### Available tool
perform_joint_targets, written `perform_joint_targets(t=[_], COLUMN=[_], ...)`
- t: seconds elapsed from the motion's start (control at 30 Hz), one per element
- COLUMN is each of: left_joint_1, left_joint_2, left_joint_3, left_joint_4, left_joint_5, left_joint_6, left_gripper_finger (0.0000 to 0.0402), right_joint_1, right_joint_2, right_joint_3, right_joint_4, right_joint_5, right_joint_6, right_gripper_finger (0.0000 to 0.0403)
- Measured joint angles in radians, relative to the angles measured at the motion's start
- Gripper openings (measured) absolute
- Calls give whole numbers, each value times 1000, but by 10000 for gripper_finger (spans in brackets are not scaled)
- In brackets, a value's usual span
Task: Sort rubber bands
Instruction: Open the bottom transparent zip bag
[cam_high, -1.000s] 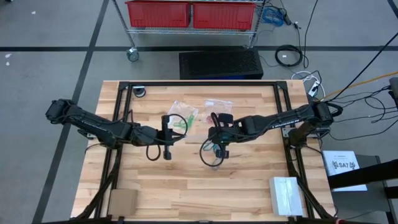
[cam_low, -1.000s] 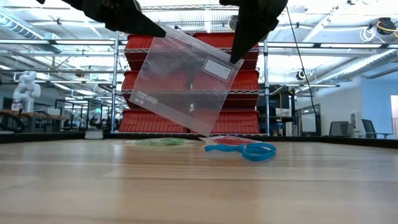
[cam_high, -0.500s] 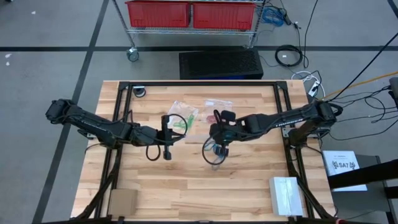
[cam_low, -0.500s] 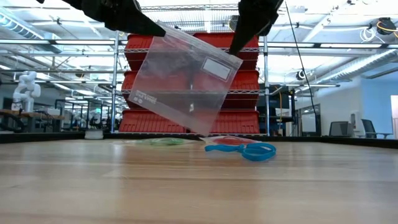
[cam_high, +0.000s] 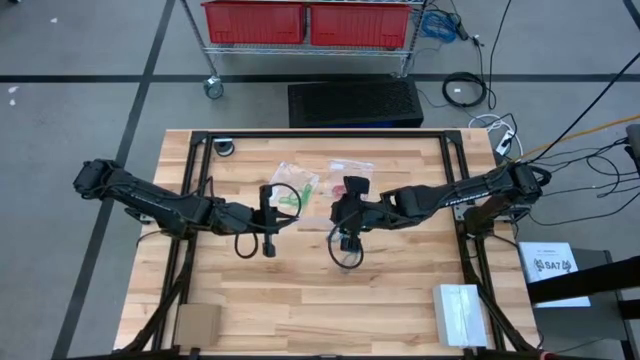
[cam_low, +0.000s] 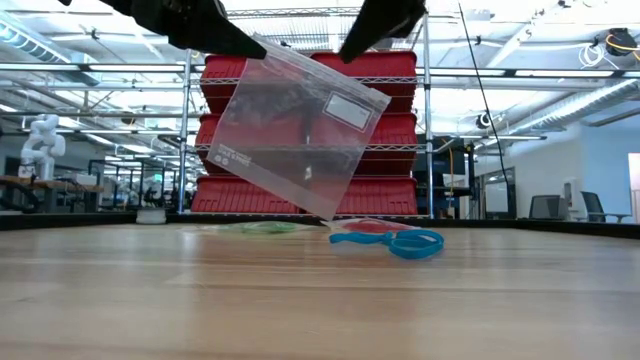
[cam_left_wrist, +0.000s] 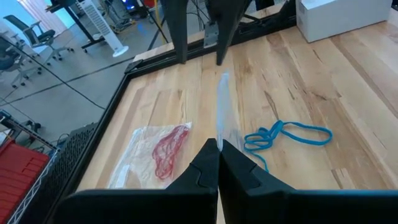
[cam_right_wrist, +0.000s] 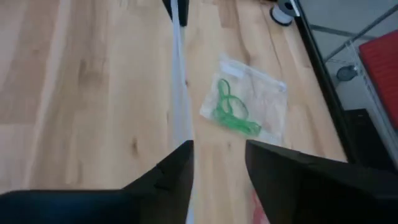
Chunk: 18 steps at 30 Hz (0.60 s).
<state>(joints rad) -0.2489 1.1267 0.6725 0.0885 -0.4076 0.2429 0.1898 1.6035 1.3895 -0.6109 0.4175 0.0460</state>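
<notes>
Low view: left claw (cam_low: 255, 42) pinches the clear bag's (cam_low: 295, 140) top corner; right claw (cam_low: 365, 40) released, just above its edge.

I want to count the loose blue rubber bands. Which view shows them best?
The left wrist view: the blue rubber bands lie unobstructed on the wooden table. The low view shows them edge-on. The high view only shows a blue trace by the right arm; the right wrist view shows none.

Bare wood across the near table (cam_high: 330, 300); farther back, hanging clear bag (cam_low: 300, 130), blue bands (cam_low: 400, 242) in the way.
</notes>
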Motion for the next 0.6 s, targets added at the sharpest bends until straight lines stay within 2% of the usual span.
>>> perform_joint_targets(t=[0.23, 0.6], left_joint_1=[0, 0], left_joint_2=[0, 0], left_joint_3=[0, 0], left_joint_4=[0, 0], left_joint_5=[0, 2], left_joint_6=[0, 0], left_gripper_finger=[2, 2], right_joint_1=[0, -21], right_joint_2=[13, 81], right_joint_3=[0, 0], right_joint_4=[103, 147], right_joint_5=[2, -31], right_joint_6=[-57, -114], right_gripper_finger=[15, 1])
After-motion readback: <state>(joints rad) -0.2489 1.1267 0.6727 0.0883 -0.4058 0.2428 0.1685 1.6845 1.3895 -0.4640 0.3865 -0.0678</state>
